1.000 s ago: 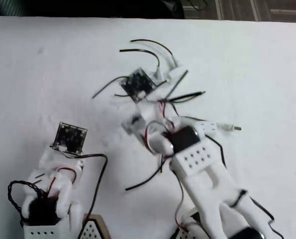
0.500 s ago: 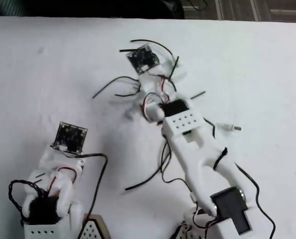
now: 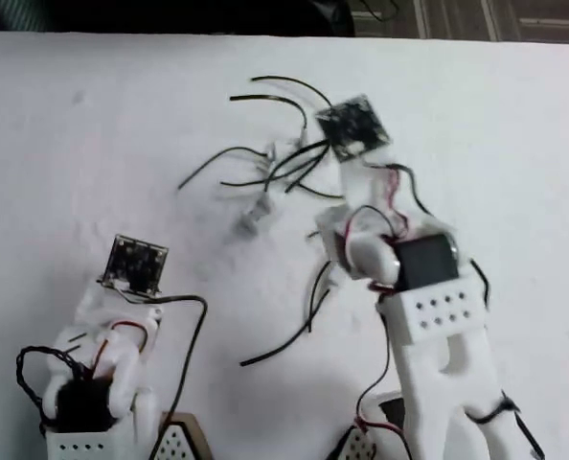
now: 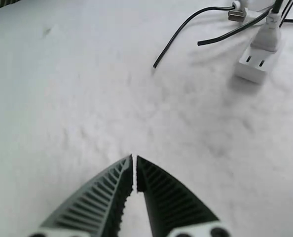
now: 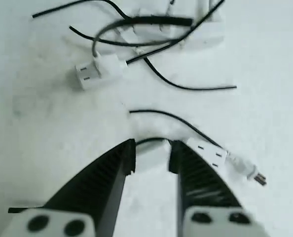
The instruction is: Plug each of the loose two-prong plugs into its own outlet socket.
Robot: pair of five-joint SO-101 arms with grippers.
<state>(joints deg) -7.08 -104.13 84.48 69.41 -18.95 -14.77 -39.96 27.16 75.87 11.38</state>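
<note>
**Student:** Working outward from the nearest parts, how many tools are there, and how do they stand?

**Instructor:** There are two arms and two grippers. The left gripper (image 4: 135,167) hangs over bare table (image 4: 62,98), with its ribbed jaws pressed together on nothing. The right gripper (image 5: 151,150) has its jaws slightly spread. A black wire loop (image 5: 151,140) arcs across the gap at the tips and is not pinched.

**Student:** And the task's things?

**Instructor:** The right wrist view shows two white sockets, each with two slots. The near socket (image 5: 208,152) lies on the table just beside one fingertip (image 5: 175,149). A black wire runs past it to one plug (image 5: 258,178) with metal prongs. The far socket (image 5: 93,70) lies well apart, among several loose black wires (image 5: 186,85). Beyond it sits a blurred white block (image 5: 201,29). In the left wrist view, one two-slot socket (image 4: 252,65) lies well beyond the closed tips.

**Student:** Is any lettering legible?

**Instructor:** Any print is too small to read.
</note>
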